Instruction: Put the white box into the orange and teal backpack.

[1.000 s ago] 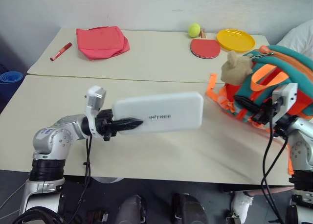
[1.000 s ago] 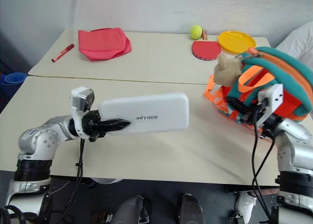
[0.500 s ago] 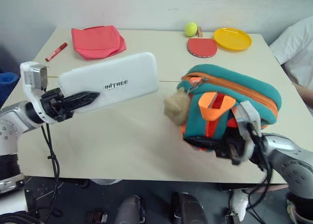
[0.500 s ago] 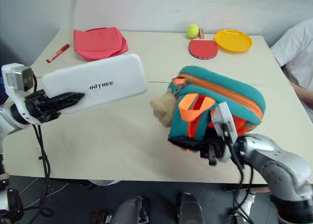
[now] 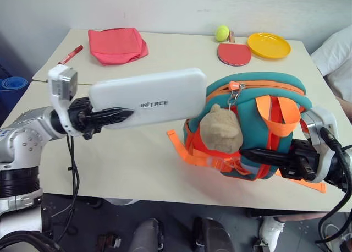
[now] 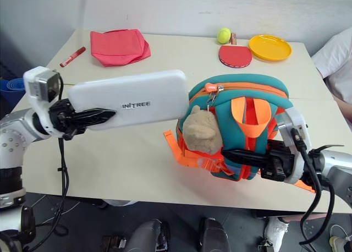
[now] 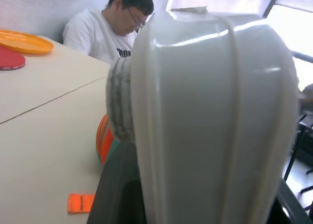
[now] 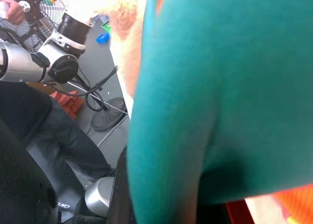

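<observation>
The orange and teal backpack (image 5: 258,131) is held above the tabletop's right side, pinched by the right gripper (image 5: 258,155). The white box (image 5: 148,98), clamped in the left gripper (image 5: 113,117), lies level, its long axis aimed rightward at the backpack's zipper.

the left arm (image 5: 30,133) is showing rounded silver-grey segments with a ribbed black ring lower down, and a small blue mark on its upper shell. a white box-shaped camera housing (image 5: 61,82) is sitting on the wrist, and black cables (image 5: 70,169) are hanging from it. the left gripper (image 5: 110,116) is showing slim black pointed fingers on a black block. the right arm (image 6: 338,169) is likewise silver, carrying a white housing (image 6: 291,125), looping black cables, and the right gripper (image 6: 245,155) with long black fingers.
</observation>
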